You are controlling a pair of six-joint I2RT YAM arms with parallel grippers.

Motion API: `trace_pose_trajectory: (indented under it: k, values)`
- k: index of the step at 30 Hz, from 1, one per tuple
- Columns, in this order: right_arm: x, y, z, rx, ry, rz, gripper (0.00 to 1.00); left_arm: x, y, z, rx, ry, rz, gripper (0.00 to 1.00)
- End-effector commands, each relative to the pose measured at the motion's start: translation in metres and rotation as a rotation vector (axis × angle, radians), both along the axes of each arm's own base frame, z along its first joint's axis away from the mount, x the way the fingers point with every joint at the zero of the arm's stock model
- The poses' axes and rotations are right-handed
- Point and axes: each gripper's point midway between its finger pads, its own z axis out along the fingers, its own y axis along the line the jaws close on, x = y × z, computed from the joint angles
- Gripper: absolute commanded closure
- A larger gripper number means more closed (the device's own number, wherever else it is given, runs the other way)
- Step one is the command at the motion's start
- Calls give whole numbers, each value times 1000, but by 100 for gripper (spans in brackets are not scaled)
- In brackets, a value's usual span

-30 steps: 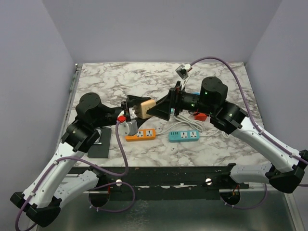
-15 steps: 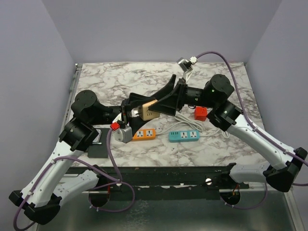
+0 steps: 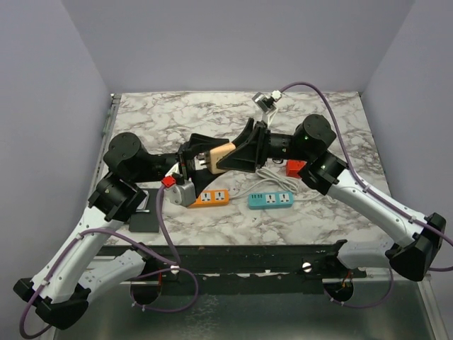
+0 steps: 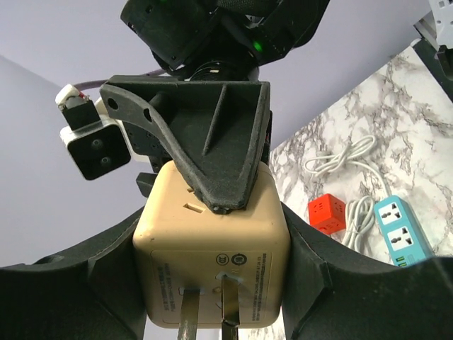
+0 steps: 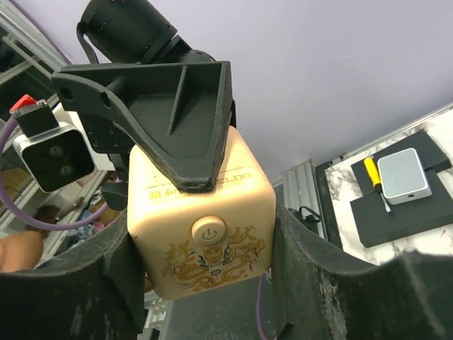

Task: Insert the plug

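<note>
The plug (image 3: pixel 215 157) is a beige cube, held in the air above the table's middle. In the left wrist view the plug (image 4: pixel 212 248) sits between my left gripper (image 4: pixel 212 237)'s two fingers, metal prongs (image 4: pixel 230 312) pointing at the camera. My left gripper (image 3: pixel 200 157) is shut on it from the left. My right gripper (image 3: pixel 231 157) meets it from the right. In the right wrist view the plug (image 5: pixel 202 227), with its power button and gold dragon print, fills my right gripper (image 5: pixel 202 248), and both fingers press its sides.
An orange power strip (image 3: pixel 207 197) and a teal power strip (image 3: pixel 271 200) lie on the marble below the plug. A red cube socket (image 3: pixel 296 168) and a coiled white cable (image 3: pixel 269 178) sit by the right arm. A black pad (image 3: pixel 144 221) lies near the left arm.
My right gripper has narrowed from wide open onto the beige plug that the left gripper keeps holding. Both arms have shifted slightly while meeting over the table's middle.
</note>
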Motion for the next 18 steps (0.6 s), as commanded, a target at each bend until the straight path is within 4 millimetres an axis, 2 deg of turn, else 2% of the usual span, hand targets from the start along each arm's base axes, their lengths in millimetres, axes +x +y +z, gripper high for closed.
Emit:
trace_pose_trajectory:
  k: [1,2,3,4,6,10,15,18]
  values:
    - [-4,-9,21,23,-24,-47,74,1,1,3,-20,-12,12,95]
    - [0,-10,22,12,-25,-77,83,2,1,-1,-17,-4,13,70]
    - [6,-12,21,-12,-30,-122,89,3,1,-7,-11,13,21,30]
    - [13,-15,21,-39,-34,-174,93,6,1,-14,-5,42,36,5]
    - [29,-25,17,-123,-27,-296,99,13,3,-30,10,97,77,1]
    - [61,-51,-7,-348,16,-527,99,25,5,-49,38,117,132,1]
    - [87,-69,-50,-624,89,-670,99,41,5,-51,55,60,191,1]
    - [94,-73,-61,-704,104,-721,99,48,3,-48,52,40,208,1]
